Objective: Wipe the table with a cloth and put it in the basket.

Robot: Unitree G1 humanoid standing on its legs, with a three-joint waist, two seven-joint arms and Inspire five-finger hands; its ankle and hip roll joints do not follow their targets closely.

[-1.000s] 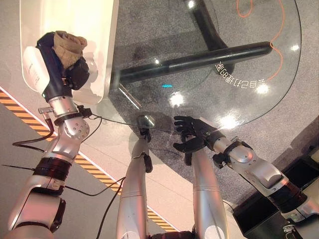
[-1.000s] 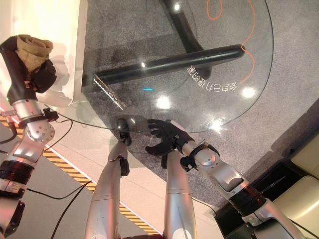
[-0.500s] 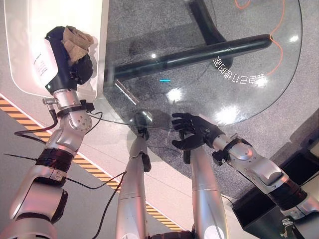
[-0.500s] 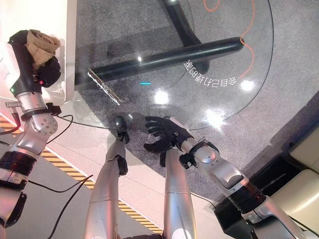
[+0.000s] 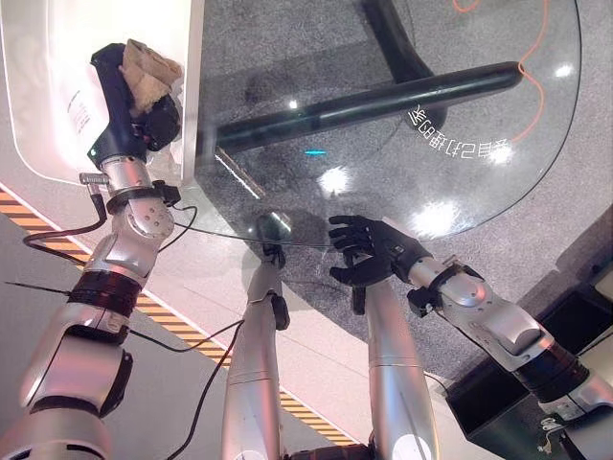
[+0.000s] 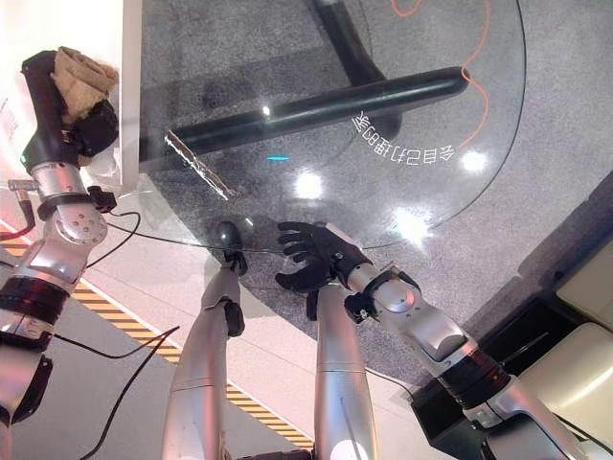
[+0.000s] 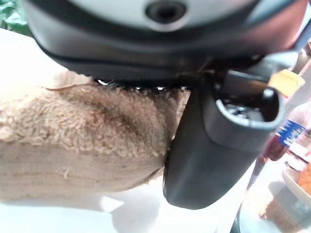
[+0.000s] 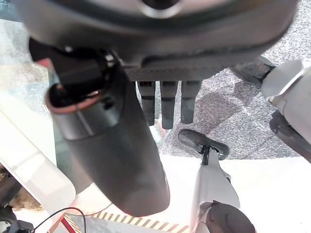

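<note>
Now the left hand [image 5: 134,105], fingers curled round the tan cloth [image 5: 148,67], has shifted further over the white basket [image 5: 43,115], so release looks near. The right hand [image 5: 369,254] rests relaxed at the glass counter [image 5: 460,105] edge, away from the basket.

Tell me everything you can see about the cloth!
The cloth is tan and fuzzy, like a soft towel, with a smoother woven strip along one edge. It is scrunched into a bundle, not spread flat. The left hand has its fingers curled round it and holds it up over the white basket, beside the glass table. Nothing but the hand can be seen touching the cloth.
</note>
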